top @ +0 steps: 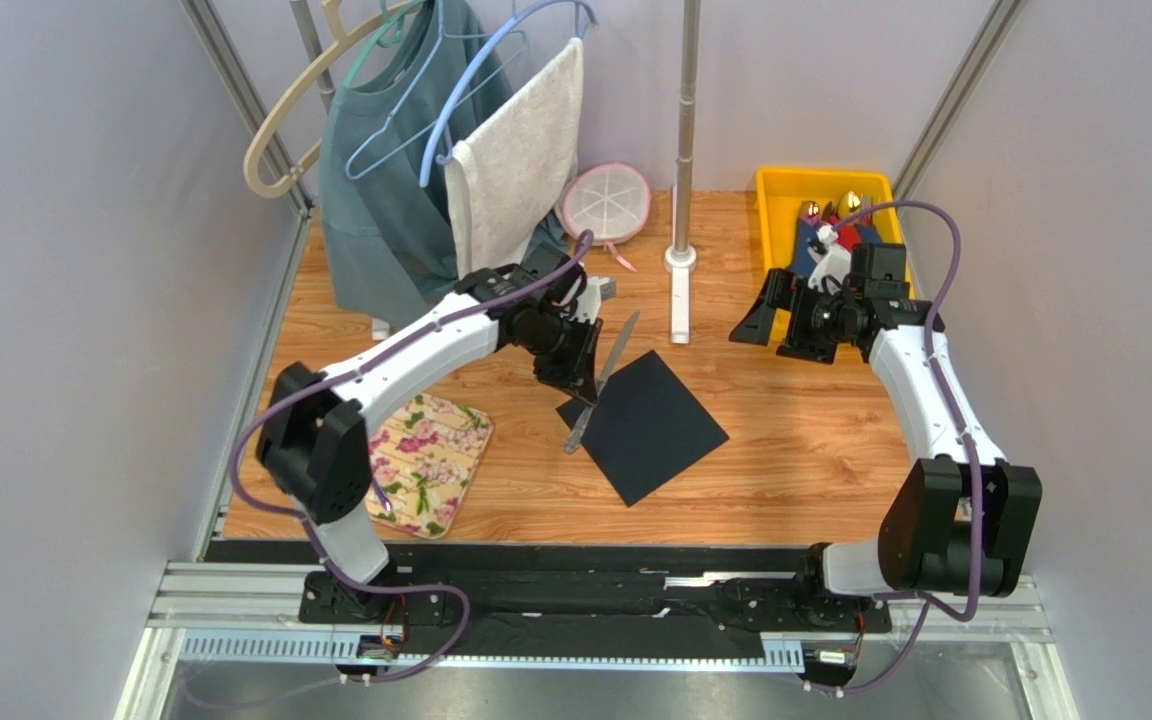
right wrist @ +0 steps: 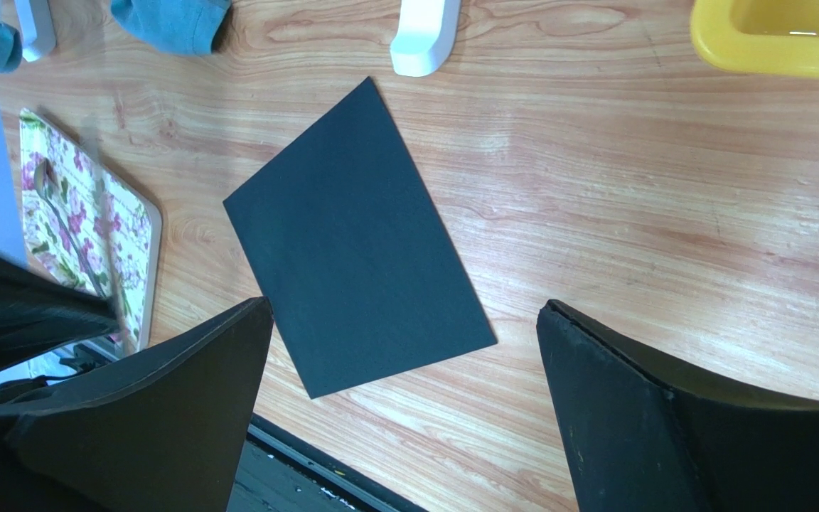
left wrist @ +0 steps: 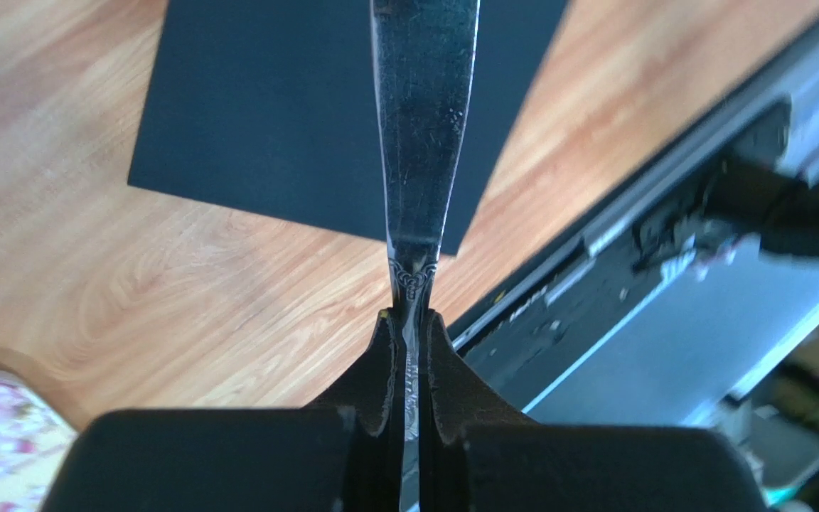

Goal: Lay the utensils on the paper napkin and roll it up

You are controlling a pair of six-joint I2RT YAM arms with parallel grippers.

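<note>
A slim dark utensil [top: 620,342] with an ornate handle [left wrist: 424,128] is pinched partway along between the fingers of my left gripper [left wrist: 411,331], which is shut on it. It hangs slanted over the left corner of the black paper napkin [top: 654,428], its lower tip by the napkin's left edge. The napkin [right wrist: 360,256] lies flat and unrolled on the wooden table with nothing resting on it. My right gripper [top: 778,323] hovers to the napkin's upper right, and in its wrist view the right gripper [right wrist: 403,309] is wide open and empty.
A floral mat [top: 425,458] lies left of the napkin. A yellow bin [top: 778,188] with wrapped gold cutlery stands at the back right. A white pole base [top: 680,285] stands behind the napkin. Hanging clothes [top: 402,165] and a pink round dish [top: 605,200] fill the back left.
</note>
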